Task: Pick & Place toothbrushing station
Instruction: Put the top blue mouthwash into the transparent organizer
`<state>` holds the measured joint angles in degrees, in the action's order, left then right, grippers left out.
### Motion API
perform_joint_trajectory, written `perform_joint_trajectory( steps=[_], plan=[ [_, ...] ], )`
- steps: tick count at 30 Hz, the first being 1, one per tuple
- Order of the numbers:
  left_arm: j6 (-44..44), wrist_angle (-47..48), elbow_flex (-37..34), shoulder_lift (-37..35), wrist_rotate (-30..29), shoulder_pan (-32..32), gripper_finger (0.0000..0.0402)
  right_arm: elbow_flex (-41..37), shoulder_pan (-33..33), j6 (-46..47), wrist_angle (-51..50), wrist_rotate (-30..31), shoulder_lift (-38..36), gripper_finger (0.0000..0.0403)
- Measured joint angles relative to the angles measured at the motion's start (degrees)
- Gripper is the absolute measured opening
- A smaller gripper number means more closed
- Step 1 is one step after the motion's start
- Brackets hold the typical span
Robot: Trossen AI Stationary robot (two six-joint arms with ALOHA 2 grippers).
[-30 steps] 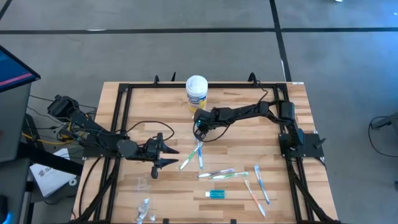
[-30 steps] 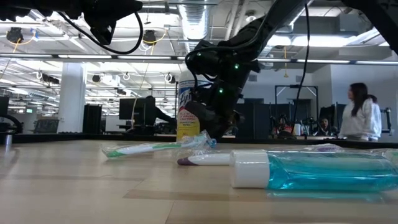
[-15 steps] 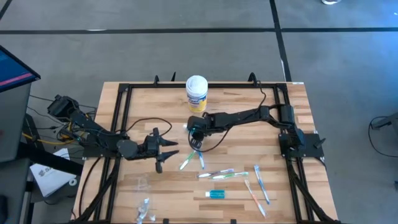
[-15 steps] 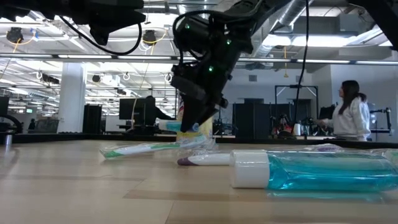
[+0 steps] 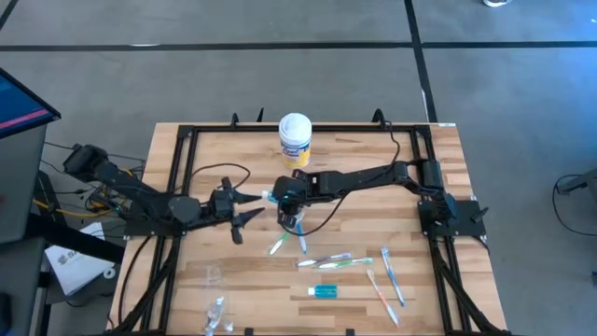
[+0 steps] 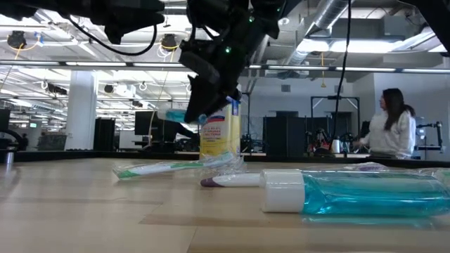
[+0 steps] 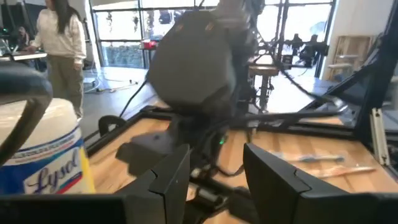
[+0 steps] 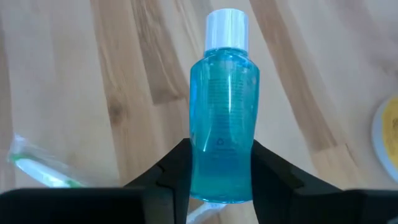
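High view: I see the right gripper (image 5: 278, 197) just below the Lysol canister (image 5: 295, 139), clamped on a small teal bottle (image 5: 270, 197). The left gripper (image 5: 250, 206) waits beside it, fingers parted and holding nothing.

Low view: toothbrushes (image 6: 172, 167) lie beneath the lifted bottle.

Left wrist view: I read "Lysol" on the canister label.

Right wrist view: the bottle's white cap (image 8: 226, 28) sticks out past the fingers.
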<state>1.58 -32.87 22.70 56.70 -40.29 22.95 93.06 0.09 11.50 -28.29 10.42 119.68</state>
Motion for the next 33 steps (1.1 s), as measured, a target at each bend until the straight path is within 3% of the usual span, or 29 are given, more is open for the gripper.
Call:
perform_joint_trajectory(
  steps=[4,12,19,33],
  plan=[
    [0.1,2.3,-1.3,-3.8,1.8,-2.2,0.0144,1.5,0.3,-1.3,0.0,0.0,0.0,0.0119],
    [2.7,1.0,-10.5,-14.8,7.3,-5.9,0.0144,4.3,0.8,-2.6,0.0,0.0,-0.1,0.0119],
    [3.0,-2.3,-16.9,-22.8,8.1,-6.9,0.0144,7.4,1.5,-4.5,0.9,0.0,-0.1,0.0119],
    [1.6,-6.2,-19.1,-24.8,10.6,-6.9,0.0144,12.9,2.6,-7.6,1.3,-0.2,-0.2,0.0119]
  ],
)
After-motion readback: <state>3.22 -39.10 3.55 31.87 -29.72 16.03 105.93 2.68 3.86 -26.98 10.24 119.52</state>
